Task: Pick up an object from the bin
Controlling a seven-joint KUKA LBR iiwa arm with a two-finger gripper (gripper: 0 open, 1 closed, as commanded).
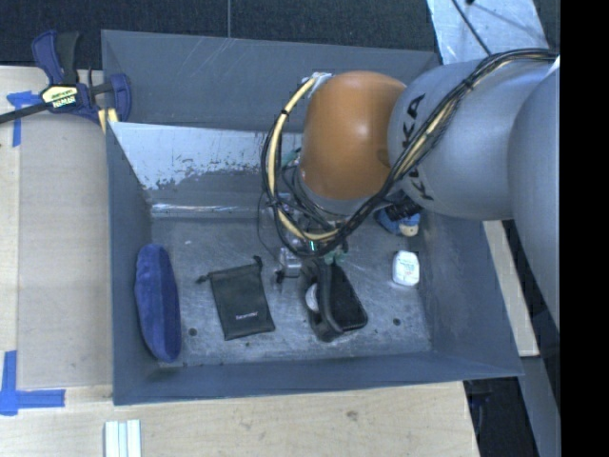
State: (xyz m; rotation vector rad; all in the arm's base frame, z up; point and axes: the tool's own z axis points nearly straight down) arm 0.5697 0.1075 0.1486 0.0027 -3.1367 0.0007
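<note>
- grey metal bin [285,360] fills the middle of the frame, a few things loose on its floor.
- gripper [330,305] sits low at lower centre. open or closed, i cannot tell, and i see nothing in its grasp.
- flat black pouch [243,301] lies just left of it, long axis running up-down — small white object [406,268] is near on the right.

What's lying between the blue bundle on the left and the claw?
In the camera view, a flat black pouch lies between the blue bundle and the claw.

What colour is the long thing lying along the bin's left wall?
The long thing is dark blue all over, plain in the camera view.
</note>
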